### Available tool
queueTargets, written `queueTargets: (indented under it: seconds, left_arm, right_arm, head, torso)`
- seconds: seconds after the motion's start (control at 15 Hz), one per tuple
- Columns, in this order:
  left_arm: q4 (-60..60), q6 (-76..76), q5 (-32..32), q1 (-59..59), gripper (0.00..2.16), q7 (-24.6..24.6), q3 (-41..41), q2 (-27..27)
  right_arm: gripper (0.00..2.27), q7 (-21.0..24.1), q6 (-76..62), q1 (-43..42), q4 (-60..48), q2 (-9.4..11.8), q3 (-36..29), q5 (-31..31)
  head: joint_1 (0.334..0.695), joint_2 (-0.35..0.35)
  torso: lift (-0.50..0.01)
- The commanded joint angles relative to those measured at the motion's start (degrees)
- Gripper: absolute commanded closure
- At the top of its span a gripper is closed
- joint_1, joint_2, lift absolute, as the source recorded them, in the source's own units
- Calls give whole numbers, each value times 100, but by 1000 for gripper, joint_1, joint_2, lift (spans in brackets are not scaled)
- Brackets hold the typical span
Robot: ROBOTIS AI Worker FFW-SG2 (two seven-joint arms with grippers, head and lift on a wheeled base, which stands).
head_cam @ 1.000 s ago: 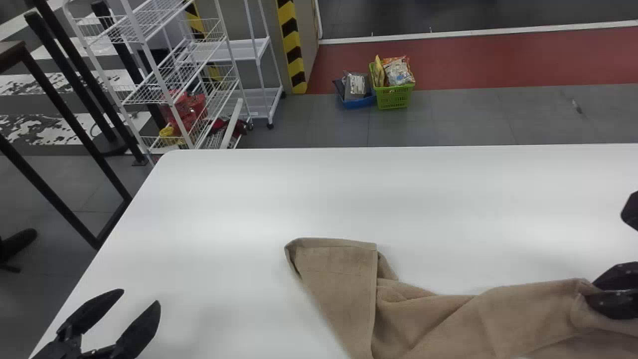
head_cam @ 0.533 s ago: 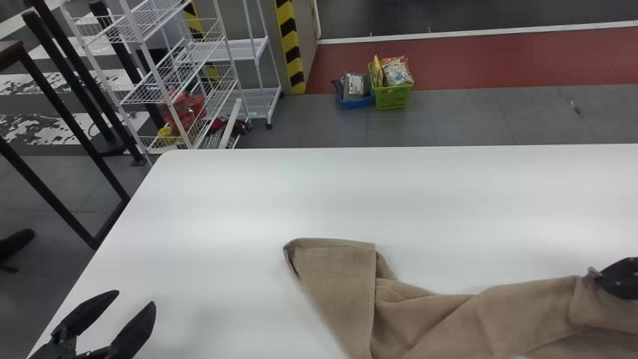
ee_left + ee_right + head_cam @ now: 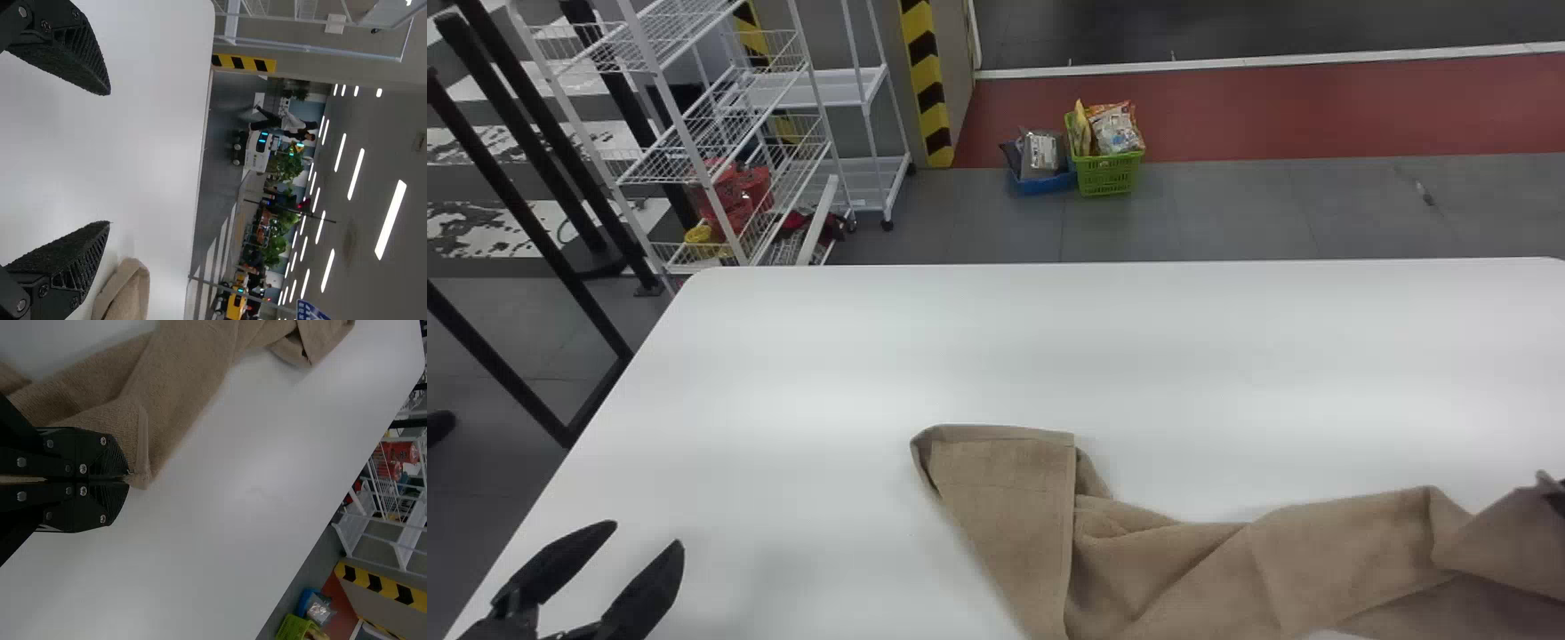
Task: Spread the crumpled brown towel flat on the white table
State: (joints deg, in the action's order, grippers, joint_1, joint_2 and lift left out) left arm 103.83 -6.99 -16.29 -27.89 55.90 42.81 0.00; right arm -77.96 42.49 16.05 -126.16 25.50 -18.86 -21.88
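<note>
Brown towel (image 3: 1316, 551), still crumpled, on a white table (image 3: 827, 373), one edge pinched by the robot's right gripper (image 3: 1559, 500).
Rumpled and creased, the towel stretches sideways across the near part of the table, well short of the far edge. Its left end is folded over, with a straight hem running along the fold; its right part rises in loose folds to the right gripper, whose jaws are pressed together on the cloth. Toward the table's left edge, well apart from the towel, the left gripper (image 3: 648, 534) hangs over the bare tabletop with its jaws spread wide. Past the table's rounded far left corner stands a white wire rack (image 3: 720, 133), and on the floor beyond the far edge a green basket (image 3: 1110, 173) of packets sits beside a blue basket (image 3: 1043, 184).
</note>
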Motion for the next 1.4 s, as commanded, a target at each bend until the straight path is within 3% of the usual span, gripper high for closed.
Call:
queueTargets:
  seconds: [0.0,0.2,0.4,0.8,1.0,1.2,1.33]
  left_arm:
    - [-12,-18,47,47,124,-8,-54,-15]
    - [358,-651,196,47,124,229,-177,-15]
    - [1122,-1793,328,-23,144,352,-564,-15]
    - [2423,-3779,794,-173,167,-378,-1777,-15]
    - [2713,-4026,1128,-208,167,-887,-2497,-15]
    - [2845,-4026,1392,-120,171,-1538,-3139,-15]
    - [2854,-4008,1515,-6,171,-1714,-3464,-15]
  right_arm:
    - [1119,-37,-315,1006,-788,34,-206,-53]
    - [1119,-37,-544,1533,-981,-36,-303,-414]
    - [1119,-37,-754,1577,-964,-177,-180,-668]
    - [1119,-37,-754,1445,-920,-283,84,-994]
    - [1119,-37,-754,1401,-902,-335,181,-1064]
    - [1119,-37,-737,1401,-893,-344,190,-1082]
    - [1119,-37,-719,1401,-902,-370,190,-1108]
  head:
    - [695,162]
    - [695,185]
    - [695,131]
    - [695,-8]
    - [695,-99]
    - [695,-158]
    - [695,-184]
  torso:
    - [-123]
    - [-123]
    - [-123]
    - [-123]
    - [-123]
    - [-123]
    - [-123]
